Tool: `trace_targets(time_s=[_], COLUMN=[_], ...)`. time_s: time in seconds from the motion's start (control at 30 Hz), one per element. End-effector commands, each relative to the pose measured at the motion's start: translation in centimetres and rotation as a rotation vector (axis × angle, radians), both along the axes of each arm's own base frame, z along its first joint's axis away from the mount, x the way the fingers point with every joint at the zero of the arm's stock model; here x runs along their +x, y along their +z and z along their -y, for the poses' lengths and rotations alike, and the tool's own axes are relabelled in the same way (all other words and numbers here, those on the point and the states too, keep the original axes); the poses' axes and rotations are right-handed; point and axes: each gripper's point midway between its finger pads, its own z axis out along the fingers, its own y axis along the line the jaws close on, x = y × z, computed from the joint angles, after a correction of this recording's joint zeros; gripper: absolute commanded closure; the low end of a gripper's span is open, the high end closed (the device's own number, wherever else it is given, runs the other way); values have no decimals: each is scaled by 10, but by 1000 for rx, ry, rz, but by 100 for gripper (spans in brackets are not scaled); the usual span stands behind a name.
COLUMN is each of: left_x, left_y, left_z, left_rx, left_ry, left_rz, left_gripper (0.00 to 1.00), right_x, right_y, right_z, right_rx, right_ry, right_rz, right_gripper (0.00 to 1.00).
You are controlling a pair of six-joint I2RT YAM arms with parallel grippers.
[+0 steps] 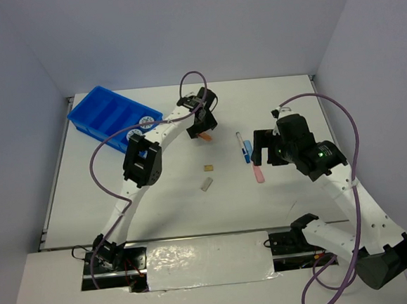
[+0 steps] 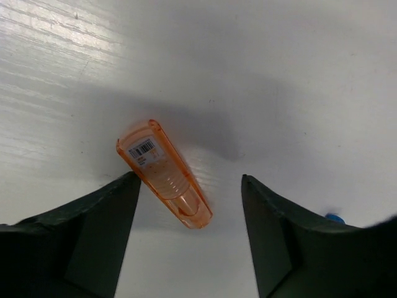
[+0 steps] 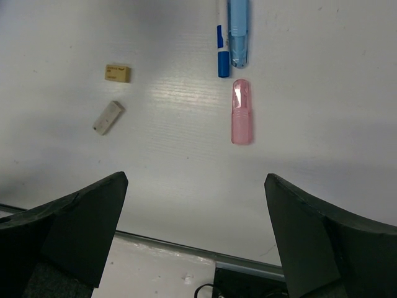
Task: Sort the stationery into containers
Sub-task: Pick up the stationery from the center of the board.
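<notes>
An orange stick (image 2: 165, 174) lies on the white table between the open fingers of my left gripper (image 2: 189, 186), nearer the left finger; it shows under that gripper from above (image 1: 203, 135). My right gripper (image 3: 195, 186) is open and empty, above the table short of the pink stick (image 3: 240, 112). The pink stick (image 1: 258, 173), white-and-blue pen (image 1: 240, 146), a light blue stick (image 1: 248, 150), tan cube (image 1: 209, 168) and grey block (image 1: 206, 184) lie mid-table. Two patterned discs (image 1: 147, 121) sit in the blue tray (image 1: 102, 112) at the far left.
The tan cube (image 3: 117, 72) and grey block (image 3: 108, 117) lie left of the pink stick in the right wrist view, the pen (image 3: 222, 43) and light blue stick (image 3: 239, 34) beyond it. The table's near edge (image 3: 186, 245) runs below the right fingers.
</notes>
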Motion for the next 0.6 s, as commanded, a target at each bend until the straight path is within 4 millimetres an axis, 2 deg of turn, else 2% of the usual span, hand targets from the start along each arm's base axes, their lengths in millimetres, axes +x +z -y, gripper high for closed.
trace_targets(time_s=[0.0,0.07,0.13,0.33,0.37,0.43,0.47,0.53,0.57], left_x=[-12,-20,-27,-61,-67,-76,-78,-88,-89], left_y=[-33,-39,-41,-48,-48,-51,-44,-47,-36], left_z=[-8,-10,-12,-27,-29,-31,-28,-28,-26], left_rx=[47,56,65,155,171,187,178,172,160], left_ry=[15,3,-13,-101,-131,-177,-204,-273,-295], left_rz=[-84,-115,-140,-253,-274,-296,-288,-309,-293], left_gripper=[24,30,41,53,63,65,67,69,73], right_x=[7,7,6,9,10,10,11,9,10], right_y=[11,9,9,12,14,14,16,18,19], right_z=[4,4,3,-7,-9,-13,-13,-21,-23], right_rx=[-34,-42,-37,11,20,34,35,60,65], right_ry=[14,20,25,49,56,70,70,113,122], right_rz=[42,40,44,50,55,49,54,48,51], right_gripper=[0,0,0,0,0,0,0,0,0])
